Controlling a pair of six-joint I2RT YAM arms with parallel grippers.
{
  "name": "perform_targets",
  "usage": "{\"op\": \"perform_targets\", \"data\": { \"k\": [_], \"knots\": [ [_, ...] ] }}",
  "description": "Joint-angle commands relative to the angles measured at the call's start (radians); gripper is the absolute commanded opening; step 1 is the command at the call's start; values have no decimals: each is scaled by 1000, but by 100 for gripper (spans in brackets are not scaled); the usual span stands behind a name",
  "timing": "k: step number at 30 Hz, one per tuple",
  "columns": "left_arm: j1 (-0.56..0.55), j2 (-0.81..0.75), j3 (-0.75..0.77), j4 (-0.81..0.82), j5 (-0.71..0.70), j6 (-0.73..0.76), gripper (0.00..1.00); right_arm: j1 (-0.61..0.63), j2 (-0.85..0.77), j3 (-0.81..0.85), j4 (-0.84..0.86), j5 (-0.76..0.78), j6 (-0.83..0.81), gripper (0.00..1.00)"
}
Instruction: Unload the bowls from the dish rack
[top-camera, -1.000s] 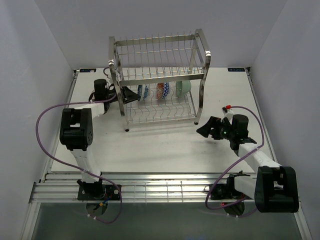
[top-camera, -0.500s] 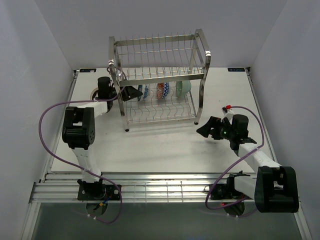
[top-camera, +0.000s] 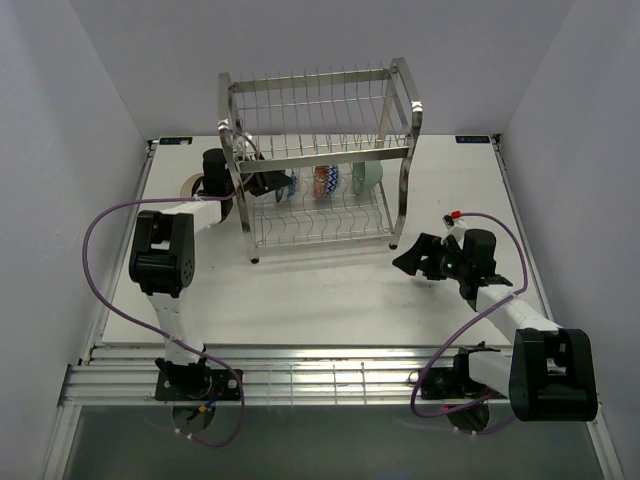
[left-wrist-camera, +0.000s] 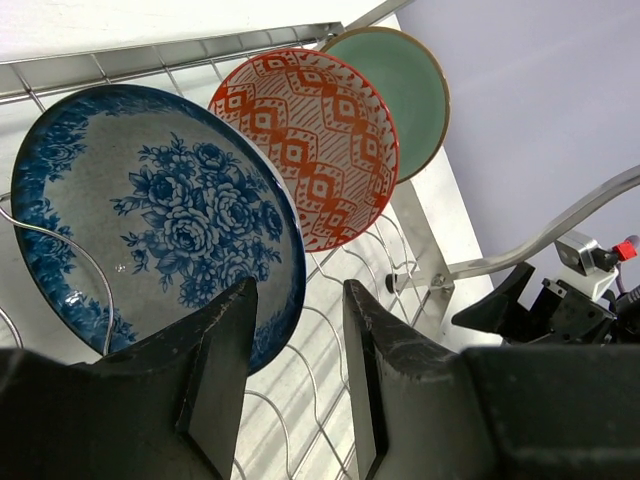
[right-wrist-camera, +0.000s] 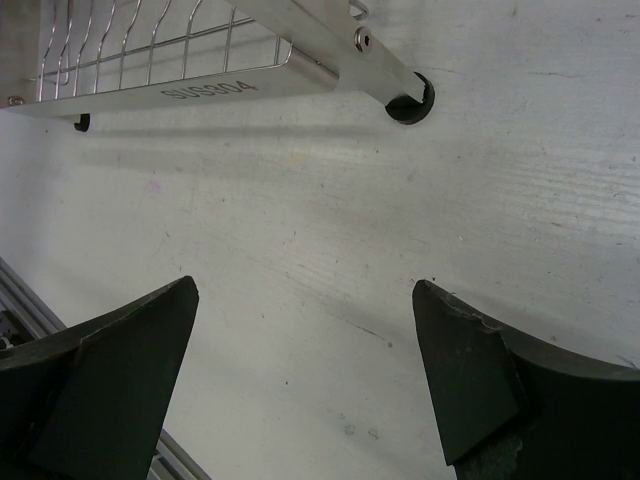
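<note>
Left pincer: the left pincer (left-wrist-camera: 298, 292) is inside the lower tier of the dish rack (top-camera: 320, 110), having entered from its left end. Its jaws are about half spread, and the lower rim of the blue floral bowl (left-wrist-camera: 150, 220) sits in the gap. No squeeze on the rim is visible.
Right pincer: the right pincer (right-wrist-camera: 300, 370) is spread wide and holds nothing. It is low over the bare table (top-camera: 300, 300), near the rack's front right foot.
Bowls: 3 stand on edge in the lower tier, and the blue floral bowl is nearest the left pincer. Next comes the red patterned bowl (left-wrist-camera: 310, 150), then the mint green bowl (left-wrist-camera: 410, 95) at the far end.
Step in hand: judged to be lining up a grip on bowl 1 of the 3.
Next move: probably close on the rim. Then lift the bowl clear of the wire slots and draw it out leftward, under the upper tier.
Risk: the thin glazed rim could slip, or the bowl could knock the red one beside it.
</note>
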Motion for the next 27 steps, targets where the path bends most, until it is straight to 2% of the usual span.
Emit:
{"op": "perform_targets", "data": {
  "k": [1,3,4,5,6,11,16,23,27],
  "knots": [
    [-33,16,20,27,-19,-8,50,3,-3,2,30,-5,-18,94],
    [-33,16,13,27,-42,-13,46,3,-3,2,28,-5,-18,94],
    [-33,19,9,28,-45,-15,42,3,-2,2,30,-4,-18,94],
    [-32,19,8,27,-44,-22,33,5,-3,2,30,-4,-19,94],
    [-33,21,6,28,-45,-27,30,3,-2,2,30,-4,-19,94],
    [-35,16,-4,28,-62,-47,20,3,-3,2,30,-2,-19,94],
    [-35,-10,-32,30,-76,-58,0,5,-5,2,28,-2,-19,94],
    [-33,-45,-76,54,-87,-59,0,3,-8,-1,28,-2,-21,94],
    [-32,-59,-125,181,-81,-126,0,5,-5,0,28,-5,-22,94]
  ]
}}
